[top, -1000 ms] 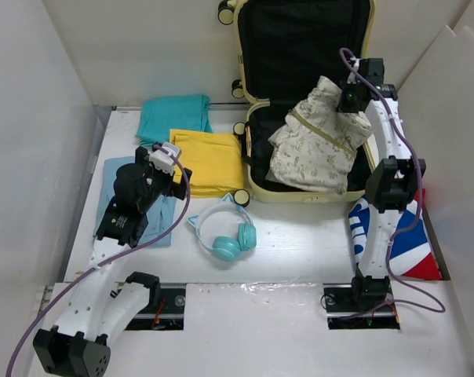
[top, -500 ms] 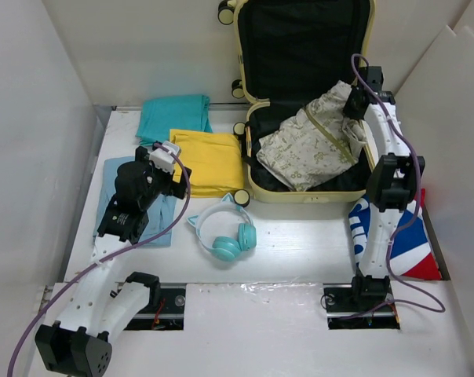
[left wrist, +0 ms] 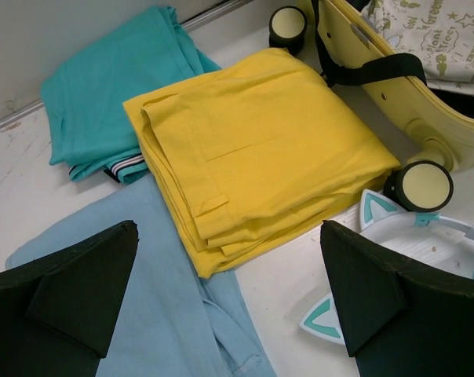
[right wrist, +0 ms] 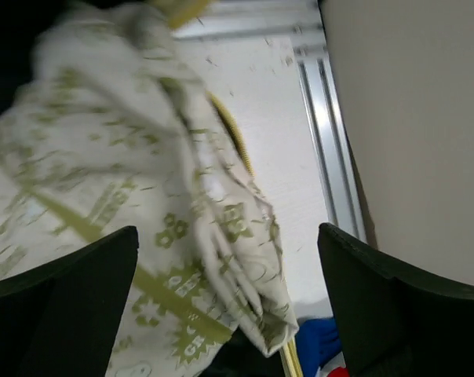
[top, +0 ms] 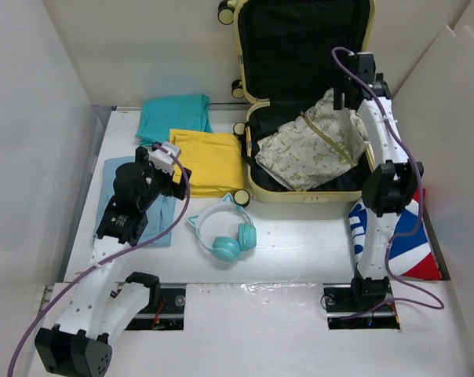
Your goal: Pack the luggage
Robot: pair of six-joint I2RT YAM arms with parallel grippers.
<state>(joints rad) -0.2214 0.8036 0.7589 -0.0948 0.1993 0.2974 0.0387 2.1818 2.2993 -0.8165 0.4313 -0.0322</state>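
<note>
The luggage (top: 300, 194), a pale-yellow hard case, lies open at the back with its black-lined lid standing up. A cream garment with olive print (top: 311, 149) is spread in its lower half. My right gripper (top: 348, 98) hovers open over the garment's far right corner; in the right wrist view the cloth (right wrist: 127, 196) lies loose below my right gripper (right wrist: 229, 298), and neither finger touches it. My left gripper (top: 170, 174) stands open and empty at the left. Seen from its wrist, my left gripper (left wrist: 229, 290) sits over light-blue cloth (left wrist: 143, 290), near the luggage's wheel (left wrist: 424, 186).
A folded yellow cloth (top: 209, 161), a teal cloth (top: 174, 116) and a light-blue cloth (top: 162, 220) lie left of the case. Teal-and-white cat-ear headphones (top: 225, 232) sit in front of it. A red, white and blue cloth (top: 410, 243) lies by the right arm. White walls enclose the table.
My right gripper has opened and let go of the printed garment, which lies rumpled in the luggage, its right edge over the rim. The right arm drew back toward the lid. The left arm has not moved.
</note>
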